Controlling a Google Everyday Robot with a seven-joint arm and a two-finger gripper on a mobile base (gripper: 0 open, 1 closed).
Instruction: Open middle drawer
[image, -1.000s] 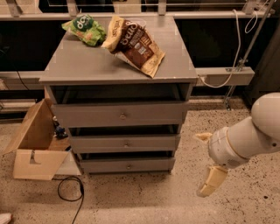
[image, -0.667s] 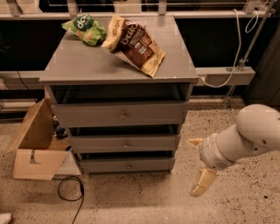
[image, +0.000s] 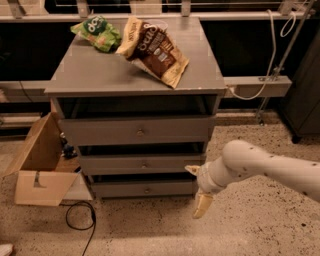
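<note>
A grey cabinet (image: 135, 75) with three wide drawers stacked one above another stands on a speckled floor (image: 250, 230), seen from the front and slightly above. The middle drawer (image: 115, 164) sits between a taller-fronted top drawer (image: 100, 131) and a slimmer bottom drawer (image: 120, 189). It has a flat grey front with one small round metal knob (image: 144, 164) at its centre, and it looks pushed in, with a dark gap above it. A white robot arm (image: 260, 165) reaches in from the right edge, low down near the cabinet's right front corner. Its gripper (image: 193, 192) hangs just beside the right ends of the middle and bottom drawers, and it holds nothing. Its two pale fingers (image: 202, 206) are spread wide apart, one pointing toward the right end of the middle drawer, the other angled down toward the floor. The gripper is well to the right of the knob. On the cabinet top lie a green snack bag (image: 97, 32) at the back left and a brown and cream chip bag (image: 157, 50) beside it. An open cardboard box (image: 40, 170) rests on the floor against the cabinet's left side, with a black cable (image: 80, 220) looped on the floor in front of it.
</note>
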